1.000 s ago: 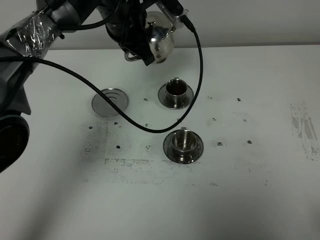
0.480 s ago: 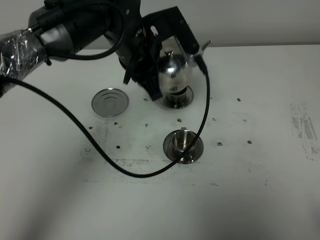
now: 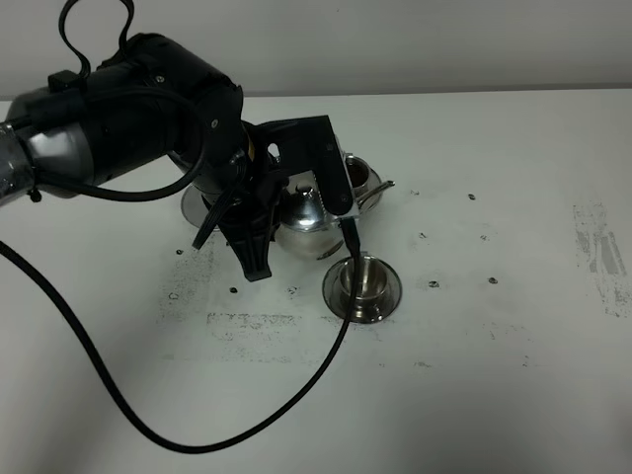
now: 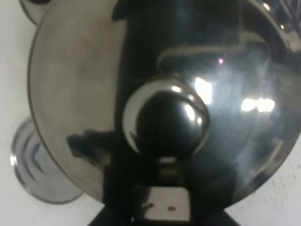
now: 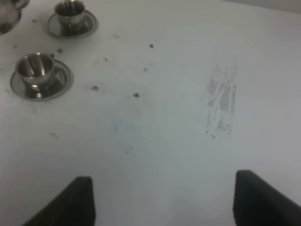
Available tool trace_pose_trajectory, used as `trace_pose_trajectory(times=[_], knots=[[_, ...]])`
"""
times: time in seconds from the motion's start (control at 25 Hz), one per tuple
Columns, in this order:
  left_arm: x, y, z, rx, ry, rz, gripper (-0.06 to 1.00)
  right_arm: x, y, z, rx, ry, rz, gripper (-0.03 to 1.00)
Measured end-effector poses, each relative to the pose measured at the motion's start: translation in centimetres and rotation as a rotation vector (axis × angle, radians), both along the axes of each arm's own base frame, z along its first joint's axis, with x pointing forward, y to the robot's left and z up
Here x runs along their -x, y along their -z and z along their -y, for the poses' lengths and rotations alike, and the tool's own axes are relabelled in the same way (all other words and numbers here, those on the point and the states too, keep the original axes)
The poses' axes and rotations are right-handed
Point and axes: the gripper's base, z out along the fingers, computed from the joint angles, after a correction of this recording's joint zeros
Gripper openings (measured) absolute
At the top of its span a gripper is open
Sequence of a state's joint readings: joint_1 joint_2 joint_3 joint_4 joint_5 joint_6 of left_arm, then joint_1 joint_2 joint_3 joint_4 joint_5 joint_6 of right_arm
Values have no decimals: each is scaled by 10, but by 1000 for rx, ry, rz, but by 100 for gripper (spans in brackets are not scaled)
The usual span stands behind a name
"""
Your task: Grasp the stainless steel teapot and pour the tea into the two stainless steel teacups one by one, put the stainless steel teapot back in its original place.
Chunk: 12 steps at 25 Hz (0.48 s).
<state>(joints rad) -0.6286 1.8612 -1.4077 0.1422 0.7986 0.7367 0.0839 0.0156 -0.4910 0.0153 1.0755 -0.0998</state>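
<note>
The stainless steel teapot (image 3: 299,225) sat in the left gripper (image 3: 265,212), whose claw was clamped on it at the handle side. It was low over the white table (image 3: 513,375), between the empty round saucer (image 4: 33,160) and the near teacup (image 3: 361,279), with its thin spout reaching toward the far teacup (image 3: 361,176). Whether its base touched the table could not be told. From the left wrist, the knobbed lid filled nearly the whole view. The near teacup stood on its own saucer and showed only bare steel inside. The far teacup, partly hidden behind the gripper, looked dark inside, as with tea. The right gripper (image 5: 169,207) hung well apart from the cups, its fingers spread wide with nothing between them. A black cable (image 3: 341,326) looped across the table in front of the near teacup.

A second earlier the teapot had been held high beyond the far teacup. Half a second earlier it was directly over that cup, and it had since come down and nearer. The far teacup was already dark then.
</note>
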Motion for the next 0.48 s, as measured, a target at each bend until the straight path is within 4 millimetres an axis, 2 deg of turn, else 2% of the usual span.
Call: trace_pose_trajectory(times=[0.16, 0.48], knots=[[5, 12, -4, -48, 83, -28, 18, 0, 0, 0, 0, 0, 0, 59], [3, 12, -1, -49, 179, 17, 18, 0, 0, 0, 0, 0, 0, 59]])
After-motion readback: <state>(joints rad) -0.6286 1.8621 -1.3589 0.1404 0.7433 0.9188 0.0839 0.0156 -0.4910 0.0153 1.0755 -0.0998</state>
